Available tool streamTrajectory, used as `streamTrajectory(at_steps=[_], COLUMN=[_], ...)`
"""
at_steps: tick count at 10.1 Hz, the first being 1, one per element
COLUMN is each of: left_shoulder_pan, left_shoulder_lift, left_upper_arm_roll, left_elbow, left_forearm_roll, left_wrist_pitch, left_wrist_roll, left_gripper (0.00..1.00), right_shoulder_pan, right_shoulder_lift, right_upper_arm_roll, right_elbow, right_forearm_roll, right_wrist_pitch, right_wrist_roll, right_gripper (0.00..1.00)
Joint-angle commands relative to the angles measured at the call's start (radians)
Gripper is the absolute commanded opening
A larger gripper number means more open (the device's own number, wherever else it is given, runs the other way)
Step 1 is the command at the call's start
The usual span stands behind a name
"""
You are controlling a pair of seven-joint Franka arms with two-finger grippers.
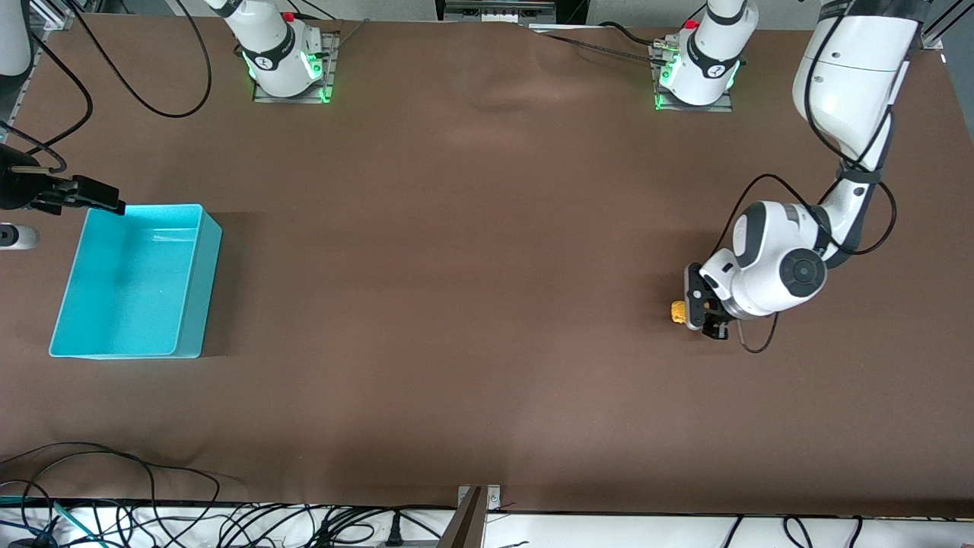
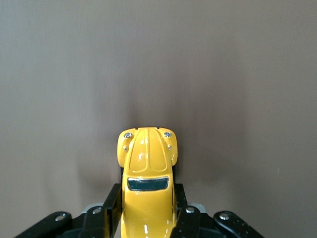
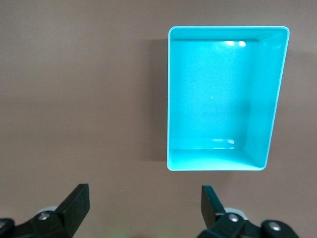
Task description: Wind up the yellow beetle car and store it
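Observation:
The yellow beetle car (image 1: 678, 311) is at the left arm's end of the table, between the fingers of my left gripper (image 1: 691, 307). In the left wrist view the gripper (image 2: 147, 196) is shut on the car (image 2: 147, 158), one black finger (image 2: 111, 208) on each side of the body, with the hood and headlights sticking out past them. The car is low at the brown table; I cannot tell if its wheels touch. The empty teal bin (image 1: 190, 228) stands at the right arm's end. My right gripper (image 1: 95, 196) is open and empty, in the air by the bin's corner (image 3: 143, 201).
The teal bin also shows in the right wrist view (image 3: 173, 99), empty inside. The small white-and-grey piece beside the bin is part of my right arm, in the air. Cables (image 1: 114, 487) run along the table's front edge. The arm bases (image 1: 283, 68) stand at the back.

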Motion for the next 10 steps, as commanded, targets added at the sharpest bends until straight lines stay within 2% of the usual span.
streamTrajectory(at_steps=[1, 7, 10], left_shoulder_pan=[0.091, 0.233, 0.239], left_shoulder_lift=[0.069, 0.114, 0.12], left_upper_arm_roll=[-0.008, -0.006, -0.005], left_elbow=[0.033, 0.087, 0.119], left_forearm_roll=[0.02, 0.02, 0.02], left_wrist_pitch=[0.002, 0.004, 0.004], left_wrist_roll=[0.078, 0.287, 0.324], left_gripper=[0.0, 0.0, 0.0], right_shoulder_pan=[-0.002, -0.001, -0.002], right_shoulder_lift=[0.006, 0.006, 0.006], right_upper_arm_roll=[0.002, 0.002, 0.0], right_elbow=[0.012, 0.013, 0.013], right_forearm_roll=[-0.006, -0.008, -0.008], right_wrist_pitch=[-0.019, -0.015, -0.019], right_wrist_roll=[-0.008, -0.008, -0.008], right_gripper=[1.0, 1.0, 1.0])
